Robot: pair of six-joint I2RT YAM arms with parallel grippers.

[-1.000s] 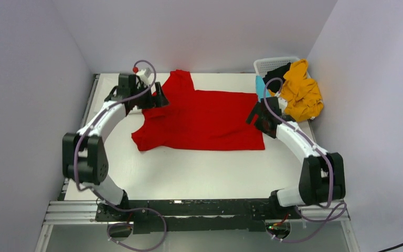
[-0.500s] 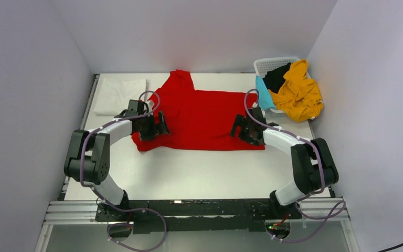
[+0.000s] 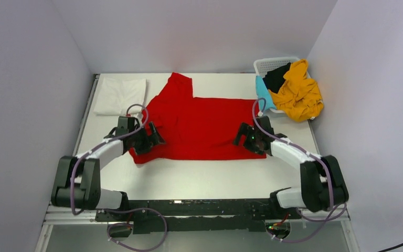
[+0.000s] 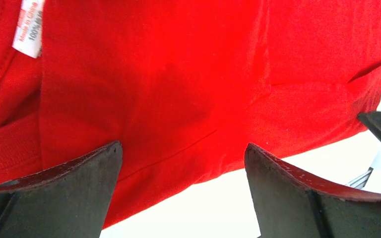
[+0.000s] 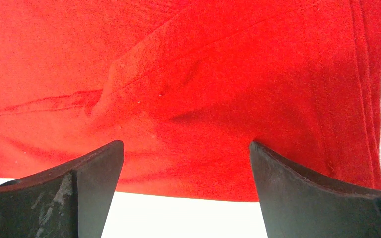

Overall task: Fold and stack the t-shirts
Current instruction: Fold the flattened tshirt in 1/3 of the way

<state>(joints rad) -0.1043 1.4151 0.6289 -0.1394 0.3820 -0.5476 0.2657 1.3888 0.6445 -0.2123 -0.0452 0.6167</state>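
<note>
Spreading wide with nothing between the fingers, the left tool (image 3: 150, 138) sits low at the near-left collar end of the red t-shirt (image 3: 204, 125). A white neck label (image 4: 28, 27) shows in the left wrist view. The right tool (image 3: 244, 137) is also released, at the near-right hem corner. The red shirt lies flat mid-tabletop (image 3: 189, 173). A folded white t-shirt (image 3: 119, 95) is at far left. The basket (image 3: 273, 64) at far right holds the mustard-yellow (image 3: 299, 95), teal (image 3: 262, 92) and black (image 3: 277, 76) shirts.
</note>
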